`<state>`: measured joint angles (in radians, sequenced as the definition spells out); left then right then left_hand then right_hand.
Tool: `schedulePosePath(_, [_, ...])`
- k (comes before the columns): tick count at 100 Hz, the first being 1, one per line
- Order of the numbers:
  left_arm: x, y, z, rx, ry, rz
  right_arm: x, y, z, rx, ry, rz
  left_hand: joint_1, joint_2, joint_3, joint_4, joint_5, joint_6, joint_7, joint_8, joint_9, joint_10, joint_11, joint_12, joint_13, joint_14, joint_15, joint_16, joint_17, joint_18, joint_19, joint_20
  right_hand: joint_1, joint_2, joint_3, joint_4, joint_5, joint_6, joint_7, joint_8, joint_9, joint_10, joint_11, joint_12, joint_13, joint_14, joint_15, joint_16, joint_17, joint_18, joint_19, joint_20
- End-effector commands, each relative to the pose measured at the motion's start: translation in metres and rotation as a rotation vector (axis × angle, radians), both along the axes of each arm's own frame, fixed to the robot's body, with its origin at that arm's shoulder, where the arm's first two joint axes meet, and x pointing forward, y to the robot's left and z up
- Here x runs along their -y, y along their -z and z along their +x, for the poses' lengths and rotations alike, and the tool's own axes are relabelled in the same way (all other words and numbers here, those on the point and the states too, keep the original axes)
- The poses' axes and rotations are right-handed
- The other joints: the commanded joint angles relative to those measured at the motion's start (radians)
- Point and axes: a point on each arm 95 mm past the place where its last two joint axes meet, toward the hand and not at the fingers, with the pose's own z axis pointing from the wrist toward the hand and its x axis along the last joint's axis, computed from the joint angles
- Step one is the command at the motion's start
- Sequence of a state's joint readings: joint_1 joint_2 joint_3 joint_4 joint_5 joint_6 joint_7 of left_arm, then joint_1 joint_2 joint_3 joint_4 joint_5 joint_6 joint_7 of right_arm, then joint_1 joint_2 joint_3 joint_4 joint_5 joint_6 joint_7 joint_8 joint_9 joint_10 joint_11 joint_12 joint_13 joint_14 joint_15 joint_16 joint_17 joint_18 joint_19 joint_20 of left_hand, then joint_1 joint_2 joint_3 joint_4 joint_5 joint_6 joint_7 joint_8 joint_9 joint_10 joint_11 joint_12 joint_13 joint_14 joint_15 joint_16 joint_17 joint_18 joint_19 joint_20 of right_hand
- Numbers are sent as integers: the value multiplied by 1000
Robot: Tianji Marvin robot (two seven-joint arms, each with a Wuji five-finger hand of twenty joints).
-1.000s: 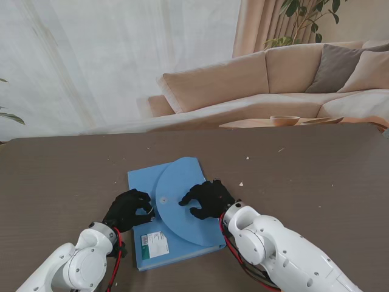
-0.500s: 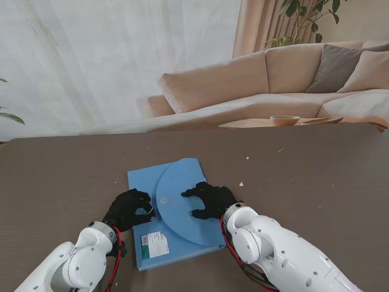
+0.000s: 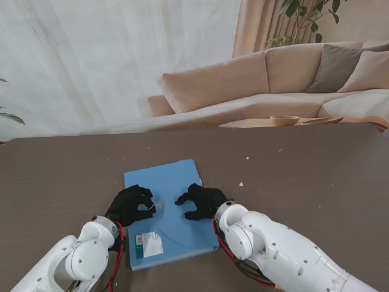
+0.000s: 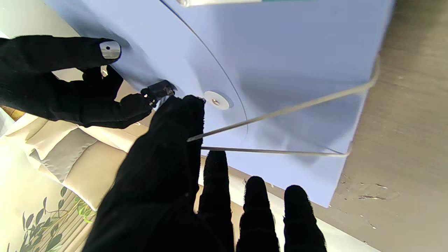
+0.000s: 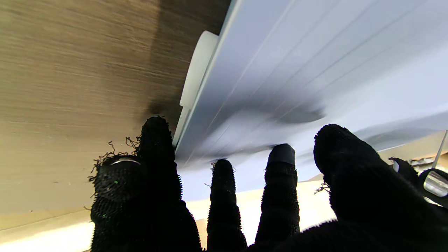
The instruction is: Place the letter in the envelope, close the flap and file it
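Now the flap lies flat on the envelope (image 3: 167, 207) under the right hand's (image 3: 200, 202) spread, empty fingers, while the left hand (image 3: 130, 205) pinches the string (image 4: 280, 112) beside the button (image 4: 217, 100), which probably needs winding next.

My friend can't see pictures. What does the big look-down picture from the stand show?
Two black-gloved robot hands rest on a blue envelope lying flat on a dark brown table. The left hand pinches a thin string by the flap, and the right hand presses its spread fingers on the envelope. A beige sofa and pale curtain stand behind.
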<state>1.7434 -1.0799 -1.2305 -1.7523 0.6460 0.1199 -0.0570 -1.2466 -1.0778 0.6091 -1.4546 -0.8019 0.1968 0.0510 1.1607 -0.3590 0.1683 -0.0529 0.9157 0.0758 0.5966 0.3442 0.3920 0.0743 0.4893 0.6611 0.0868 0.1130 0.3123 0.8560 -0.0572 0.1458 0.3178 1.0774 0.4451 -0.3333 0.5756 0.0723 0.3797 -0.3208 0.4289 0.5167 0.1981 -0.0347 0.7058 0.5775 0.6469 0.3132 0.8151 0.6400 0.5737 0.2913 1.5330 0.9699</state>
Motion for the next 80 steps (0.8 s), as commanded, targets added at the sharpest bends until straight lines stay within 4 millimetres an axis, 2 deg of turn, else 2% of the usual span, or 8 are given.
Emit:
schedulePosePath(1, [8, -2, 1, -6, 19, -4, -6, 17, -12, -63, -23, -15, -8, 35, -6, 31, 1, -77, 3, 0, 9, -5, 0, -13, -35, -12, 9, 14, -9, -16, -15, 24, 24, -6, 4, 24, 32, -17, 17, -14, 119, 42, 55, 9, 22, -96, 4, 12, 20, -35, 44, -1])
schedulePosePath(20, [15, 1, 7, 13, 27, 59, -10, 15, -12, -58, -30, -6, -15, 54, -9, 30, -30, -99, -28, -23, 2, -7, -6, -16, -37, -13, 10, 13, -8, -17, -15, 24, 28, -7, 16, 30, 48, -14, 26, -23, 134, 44, 51, 9, 27, -97, 6, 12, 26, -39, 51, -9])
schedulePosePath(28, [16, 3, 10, 21, 22, 80, -11, 15, -12, -53, -33, 0, -15, 85, -10, 30, -77, -106, -77, -49, -10, -11, -14, -21, -38, -15, 7, 11, -10, -21, -16, 24, 32, -10, 26, 35, 56, -15, 32, -25, 142, 44, 51, 9, 27, -96, 7, 12, 26, -40, 54, -11])
schedulePosePath(46, [18, 5, 14, 14, 22, 116, -14, 13, -13, -46, -44, 8, 46, 162, -22, 28, -175, -114, -195, -28, -63, -21, -29, -32, -46, -30, -38, 3, -27, -37, -26, 16, 29, -14, 51, 45, 60, -19, 37, -31, 148, 44, 49, 10, 25, -98, 6, 11, 24, -40, 57, -15])
schedulePosePath(65, [20, 6, 17, 3, 41, 162, -16, 13, -12, -47, -50, 13, 79, 217, -1, 33, -232, -120, -237, -9, -106, -35, -46, -39, -58, -49, -72, 8, -43, -52, -37, 3, 25, -18, 73, 51, 63, -15, 42, -37, 157, 43, 48, 10, 25, -99, 6, 11, 23, -41, 59, -19])
schedulePosePath(80, [19, 5, 18, 3, 42, 175, -16, 13, -12, -47, -52, 13, 64, 260, 10, 32, -294, -118, -273, -18, -135, -38, -58, -45, -65, -60, -95, 10, -55, -63, -43, -5, 24, -19, 85, 53, 66, -13, 46, -39, 163, 41, 47, 11, 25, -99, 4, 10, 23, -41, 59, -21])
